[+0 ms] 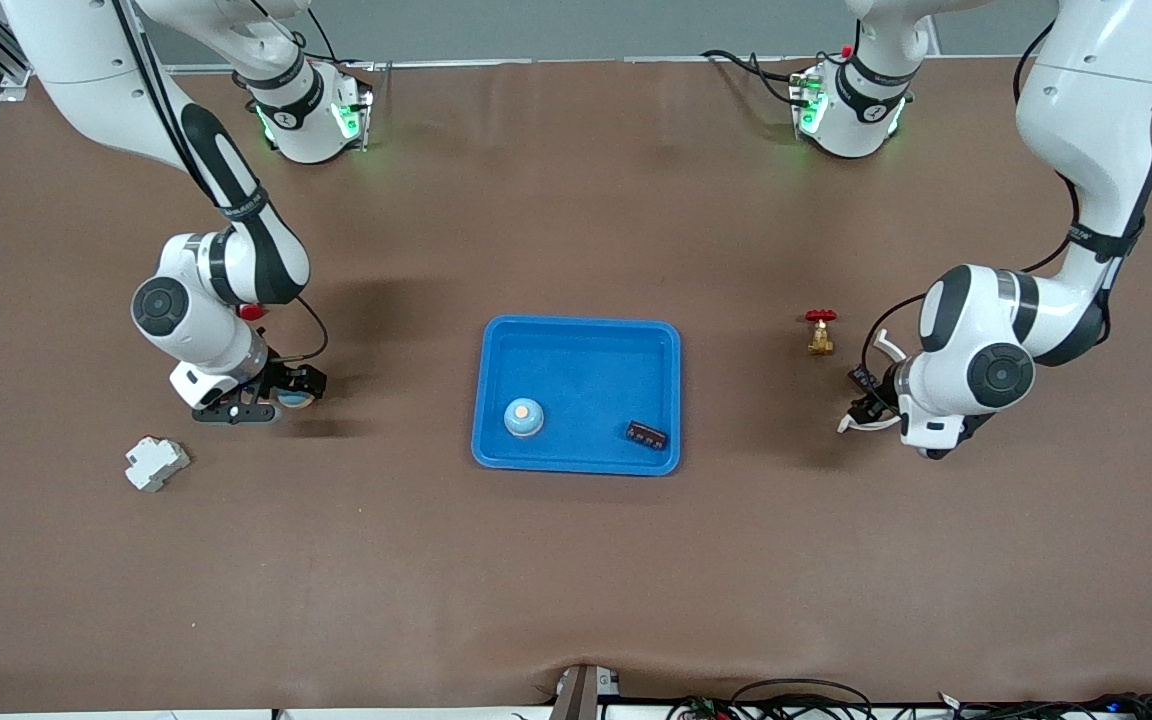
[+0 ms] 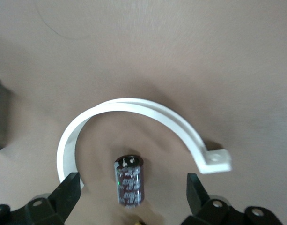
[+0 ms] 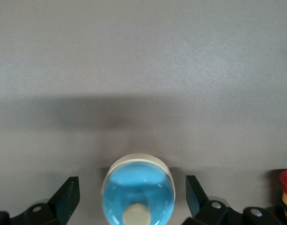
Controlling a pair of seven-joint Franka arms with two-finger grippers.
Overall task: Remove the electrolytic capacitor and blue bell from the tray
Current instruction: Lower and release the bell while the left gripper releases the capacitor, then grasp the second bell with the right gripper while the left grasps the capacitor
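Both grippers, left (image 2: 131, 190) and right (image 3: 132, 197), wide open, well off the tray (image 1: 576, 335); capacitor (image 2: 129, 180) light, rolls; bell (image 3: 138, 190) slick, grab low.

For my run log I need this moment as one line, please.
left gripper: open, capacitor between fingers, on table, beside white clamp | right gripper: open around blue bell, on table | tray: second bell, black part
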